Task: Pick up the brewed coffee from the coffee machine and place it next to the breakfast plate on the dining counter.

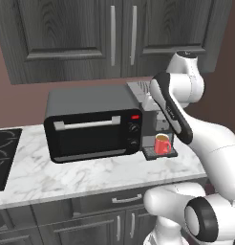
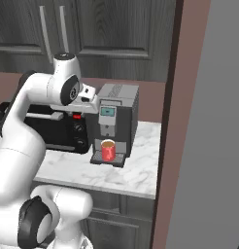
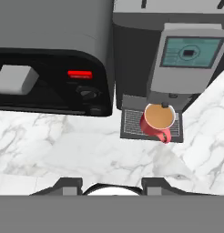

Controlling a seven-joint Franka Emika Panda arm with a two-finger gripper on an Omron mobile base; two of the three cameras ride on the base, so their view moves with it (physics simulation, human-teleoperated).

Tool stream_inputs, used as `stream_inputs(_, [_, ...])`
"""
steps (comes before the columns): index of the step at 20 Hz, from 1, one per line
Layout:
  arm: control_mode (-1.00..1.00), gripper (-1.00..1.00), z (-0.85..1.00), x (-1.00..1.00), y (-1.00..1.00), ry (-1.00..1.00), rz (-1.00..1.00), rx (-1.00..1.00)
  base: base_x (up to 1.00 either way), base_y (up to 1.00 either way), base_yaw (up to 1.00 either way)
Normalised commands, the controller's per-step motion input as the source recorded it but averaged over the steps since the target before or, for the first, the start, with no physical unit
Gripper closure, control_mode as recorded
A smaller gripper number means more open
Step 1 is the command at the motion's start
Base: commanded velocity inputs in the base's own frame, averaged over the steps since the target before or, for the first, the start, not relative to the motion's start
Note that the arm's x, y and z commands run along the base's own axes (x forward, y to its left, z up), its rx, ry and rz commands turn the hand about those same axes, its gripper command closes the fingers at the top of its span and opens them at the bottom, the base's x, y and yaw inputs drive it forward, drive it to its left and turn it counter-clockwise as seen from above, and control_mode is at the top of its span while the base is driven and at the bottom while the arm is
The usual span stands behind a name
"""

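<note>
Under the coffee machine spout sits the mug; hand tips cropped, apart, empty

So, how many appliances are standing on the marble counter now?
2. The black toaster oven stands in the middle of the marble counter. The grey coffee machine stands beside it, nearer the counter's end, with the red mug on its drip tray. A cooktop is set into the left part.

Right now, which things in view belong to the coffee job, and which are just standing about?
Job:
- red mug of coffee, on the drip tray
- coffee machine
- pincer, apart from the mug

Standing about:
- black toaster oven
- stovetop
- marble counter
- dark cabinets
</note>
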Motion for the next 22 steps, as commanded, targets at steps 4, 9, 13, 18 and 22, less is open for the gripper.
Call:
stream_inputs(4, [-1.00,-1.00,-0.28,-0.17,-0.01,-0.15,0.00,0.00,0.00,0.00,0.00])
stream_inputs(9, [-1.00,-1.00,-0.46,-0.30,-0.06,-0.36,0.02,-0.06,0.00,0.00,0.00])
stream_inputs(13, [-1.00,-1.00,-0.58,-0.24,-0.30,-0.30,0.05,-0.04,0.00,0.00,0.00])
stream_inputs(18, [-1.00,-1.00,-0.33,-0.23,-0.55,-0.14,0.08,0.00,0.00,0.00,0.00])
stream_inputs(22, [-1.00,-1.00,0.00,-0.02,-0.42,0.04,0.02,0.08,0.00,0.00,0.00])
